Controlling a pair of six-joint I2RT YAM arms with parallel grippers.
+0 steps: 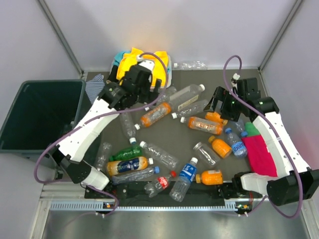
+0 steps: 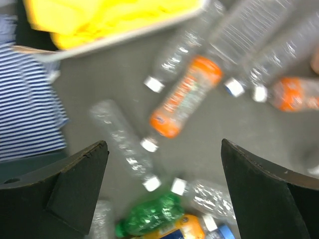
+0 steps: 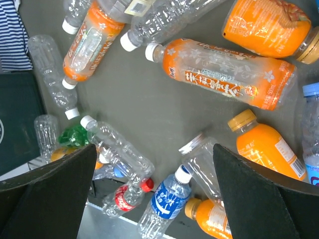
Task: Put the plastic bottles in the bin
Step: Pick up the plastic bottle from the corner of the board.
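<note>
- Right now my left gripper (image 2: pixel 162 147) hangs spread, holding nothing, over bottles (image 1: pixel 155 114) near the yellow cloth (image 1: pixel 142 57).
- My right gripper (image 3: pixel 154 149) is spread too, empty, above orange and clear bottles.
- Bottles lie scattered on the table (image 1: pixel 199 77); the bin (image 1: pixel 30 85) stands at its left edge.

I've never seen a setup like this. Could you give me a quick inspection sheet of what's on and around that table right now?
Surface: dark table mat, mostly covered with loose items.
Job's things: plastic bottles lying scattered across the mat; dark green bin at the left edge, no bottle seen inside.
Clutter: yellow cloth in a white tray at the back; striped cloth beside the bin; red cloth by the right arm.
Grippers: left gripper open and empty above bottles; right gripper open and empty.
Cables: purple cables loop loosely along both arms.
Surroundings: plain pale walls with metal posts; nothing else seen.
</note>
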